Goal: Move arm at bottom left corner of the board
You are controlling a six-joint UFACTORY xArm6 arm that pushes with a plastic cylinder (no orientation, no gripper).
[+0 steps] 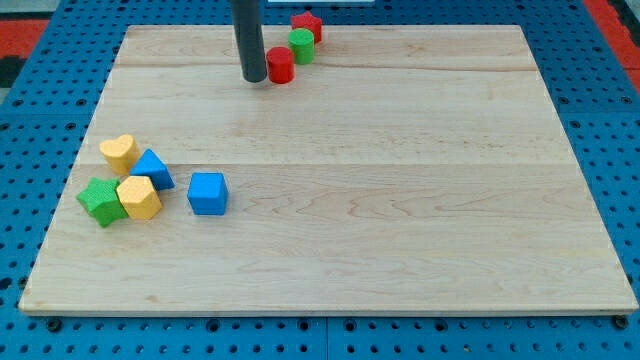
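Note:
My tip (254, 78) stands near the view's top, left of centre, on the wooden board (400, 220). It sits just left of a red cylinder (280, 65), close to touching it. A green cylinder (301, 45) and a red block (307, 24) lie in a line up and to the right of it. At the view's left, a yellow heart-shaped block (119, 152), a blue triangular block (153, 169), a green star-shaped block (102, 200) and a yellow hexagonal block (139, 197) cluster together. A blue cube (208, 193) lies just right of them.
The board's bottom left corner (30, 300) lies below the cluster at the left. A blue pegboard surface (40, 120) surrounds the board.

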